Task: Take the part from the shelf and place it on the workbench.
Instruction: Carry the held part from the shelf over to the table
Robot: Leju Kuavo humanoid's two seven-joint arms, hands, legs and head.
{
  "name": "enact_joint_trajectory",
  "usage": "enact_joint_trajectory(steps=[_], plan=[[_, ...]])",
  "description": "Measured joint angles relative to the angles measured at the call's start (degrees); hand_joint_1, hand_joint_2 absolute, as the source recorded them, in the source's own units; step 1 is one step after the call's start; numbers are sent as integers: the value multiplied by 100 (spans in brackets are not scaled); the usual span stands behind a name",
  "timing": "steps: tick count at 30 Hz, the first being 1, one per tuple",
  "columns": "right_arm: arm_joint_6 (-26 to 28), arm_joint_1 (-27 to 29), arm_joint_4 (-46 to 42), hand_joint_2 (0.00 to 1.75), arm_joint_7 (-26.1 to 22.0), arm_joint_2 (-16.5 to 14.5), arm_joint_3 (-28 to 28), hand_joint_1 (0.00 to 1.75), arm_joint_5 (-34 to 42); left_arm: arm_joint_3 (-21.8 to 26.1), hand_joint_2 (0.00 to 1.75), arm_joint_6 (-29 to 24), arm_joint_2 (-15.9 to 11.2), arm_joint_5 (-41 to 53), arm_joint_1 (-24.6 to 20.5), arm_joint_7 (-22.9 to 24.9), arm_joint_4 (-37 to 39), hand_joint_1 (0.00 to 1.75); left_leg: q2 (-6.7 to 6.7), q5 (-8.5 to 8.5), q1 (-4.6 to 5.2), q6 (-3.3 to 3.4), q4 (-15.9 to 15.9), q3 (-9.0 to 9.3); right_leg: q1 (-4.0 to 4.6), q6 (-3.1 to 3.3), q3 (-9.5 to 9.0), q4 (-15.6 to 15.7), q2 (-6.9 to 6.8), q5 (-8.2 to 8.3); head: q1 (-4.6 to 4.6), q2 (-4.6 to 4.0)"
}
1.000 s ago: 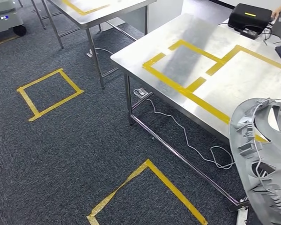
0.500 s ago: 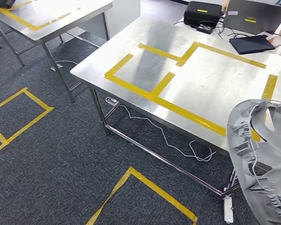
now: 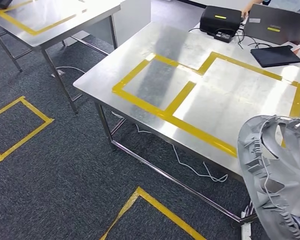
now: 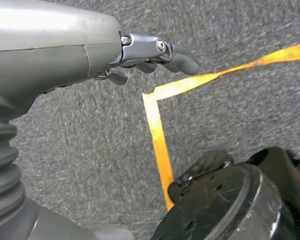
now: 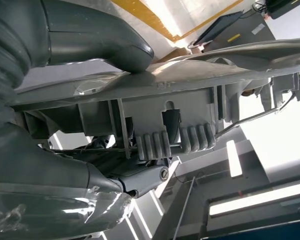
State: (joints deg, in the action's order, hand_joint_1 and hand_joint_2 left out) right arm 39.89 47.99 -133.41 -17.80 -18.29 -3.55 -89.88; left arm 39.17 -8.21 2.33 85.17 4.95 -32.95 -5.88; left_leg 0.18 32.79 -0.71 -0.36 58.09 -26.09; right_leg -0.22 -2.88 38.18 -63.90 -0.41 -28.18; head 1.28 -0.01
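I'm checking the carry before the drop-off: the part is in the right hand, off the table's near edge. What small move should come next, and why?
Probably carry the part forward over the workbench. The right hand grips it by the rim, thumb on top, and in the head view it hangs at the table's near edge, mostly over the floor. The taped rectangle ahead lies bare. The left hand hangs over the carpet, holding nothing.

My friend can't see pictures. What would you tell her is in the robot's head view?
A big grey plastic part with ribs and cut-outs fills the lower right corner, in front of a shiny steel workbench marked with yellow tape rectangles. A black case and dark laptops sit at its far end.
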Motion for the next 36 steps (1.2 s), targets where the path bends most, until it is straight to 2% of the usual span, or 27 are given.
enact_joint_trajectory(steps=[1,2,4,5,6,7,8,9,11,12,13,15,16,17,20,21,22,24,25,27,28,29,31,32,33,35,36], plan=[[1,9,8,175,2,0,0,175,0,2,175,4,-3,-1,2,5,0,0,7,58,1,-38,-15,53,19,35,-44,135,-30,150,2,0],[1,17,14,175,4,0,0,175,0,3,175,7,-5,-1,2,9,0,0,16,87,-1,-80,-29,100,44,81,-61,152,-39,175,6,0],[2,41,17,175,8,0,0,175,1,5,175,8,-1,-2,-18,13,0,0,27,72,-19,-156,1,151,61,180,-188,206,4,122,20,2],[2,50,17,175,9,0,-1,175,1,5,175,8,7,-2,-41,13,0,0,24,5,-25,-184,163,101,54,219,-268,248,21,95,29,1],[2,53,17,175,8,0,-2,175,0,5,175,8,15,-2,-65,13,1,0,17,-56,-27,-201,426,-44,46,254,-364,295,30,71,43,1],[2,55,17,175,7,0,-4,175,-3,5,175,9,23,-2,-81,13,2,0,9,-78,-25,-212,788,-283,40,285,-454,349,41,44,63,2],[2,54,17,175,7,0,-7,175,-4,5,175,10,30,-2,-83,14,3,0,4,-15,-18,-215,1161,-577,42,310,-540,396,56,8,77,1],[2,53,18,175,5,0,-8,175,-5,5,175,12,32,-3,-71,15,4,0,2,149,-8,-211,1437,-855,43,324,-626,440,80,-33,90,1],[2,56,19,175,9,0,-8,175,-7,6,175,16,27,-3,-38,19,4,0,1,492,16,-187,1617,-1255,45,333,-826,509,140,-146,108,1],[2,59,22,175,13,0,-8,175,-7,6,175,18,23,-3,-28,19,4,0,0,517,29,-168,1501,-1339,45,330,-931,528,163,-216,114,1],[1,64,26,175,18,0,-8,175,-6,6,175,21,19,-3,-22,19,4,0,0,360,42,-144,1273,-1365,44,321,-1030,537,179,-297,119,1],[0,75,33,175,28,0,-7,175,-7,6,175,26,11,-3,-14,20,6,0,-3,-302,74,-91,659,-1329,53,294,-1200,542,202,-471,129,1],[-1,79,36,175,33,0,-6,175,-8,6,175,28,9,-3,-9,22,7,0,-9,-571,89,-71,416,-1296,65,272,-1277,557,212,-564,127,1],[-1,82,37,175,37,0,-6,175,-8,7,175,29,8,-4,-5,23,8,0,-22,-727,95,-56,254,-1261,79,245,-1385,562,223,-616,124,1],[0,104,43,175,46,0,-5,175,-5,8,175,32,22,-5,-10,25,9,0,-48,-760,66,-6,124,-1078,106,154,-1580,470,202,-649,99,1],[0,109,44,175,47,0,-4,175,-4,8,175,32,27,-5,-15,25,9,0,-45,-753,56,21,118,-1004,105,121,-1534,338,171,-672,76,1],[0,111,45,175,48,0,-3,175,-4,8,175,32,28,-5,-20,25,9,0,-39,-727,46,49,117,-928,98,86,-1392,80,139,-737,59,1],[0,115,48,175,51,0,-2,175,-3,8,175,34,17,-5,-23,25,9,0,-30,-622,45,89,117,-811,75,28,-919,-591,98,-981,28,1],[0,119,53,175,55,1,-1,175,4,8,175,35,13,-6,-22,25,9,0,-28,-550,43,98,117,-742,64,8,-646,-874,94,-1173,28,1],[0,130,77,175,58,2,3,175,54,8,175,28,11,-8,-15,25,9,0,-40,-393,37,96,117,-559,41,-17,-315,-962,91,-1432,24,1],[0,138,93,175,57,2,4,175,86,8,175,21,11,-9,-13,26,9,0,-48,-300,33,88,117,-437,29,-23,-230,-804,90,-1378,22,1],[0,148,111,175,54,2,6,175,113,8,175,13,10,-9,-6,26,9,0,-54,-205,31,73,115,-324,15,-22,-185,-544,84,-1101,19,1],[-2,159,148,175,46,2,11,175,134,9,175,4,2,-10,-1,32,12,0,-55,-36,38,17,117,-137,12,15,-113,-81,49,-271,1,-1],[-4,165,163,175,45,2,15,175,137,9,175,6,-2,-13,1,38,13,0,-52,10,37,-22,103,-93,26,51,-102,53,41,38,3,0],[-7,176,175,175,47,2,21,175,137,10,175,17,-4,-16,-8,45,14,0,-49,23,33,-60,78,-56,48,98,-110,111,38,173,2,1],[-9,221,199,175,30,2,39,175,217,10,175,45,4,-26,-45,55,14,0,-43,-56,15,-140,102,-67,60,172,-222,226,61,154,20,2],[-9,248,220,175,-8,2,55,175,335,10,175,57,14,-31,-69,57,14,0,-40,-124,13,-169,245,-144,51,199,-296,298,63,142,19,1]])
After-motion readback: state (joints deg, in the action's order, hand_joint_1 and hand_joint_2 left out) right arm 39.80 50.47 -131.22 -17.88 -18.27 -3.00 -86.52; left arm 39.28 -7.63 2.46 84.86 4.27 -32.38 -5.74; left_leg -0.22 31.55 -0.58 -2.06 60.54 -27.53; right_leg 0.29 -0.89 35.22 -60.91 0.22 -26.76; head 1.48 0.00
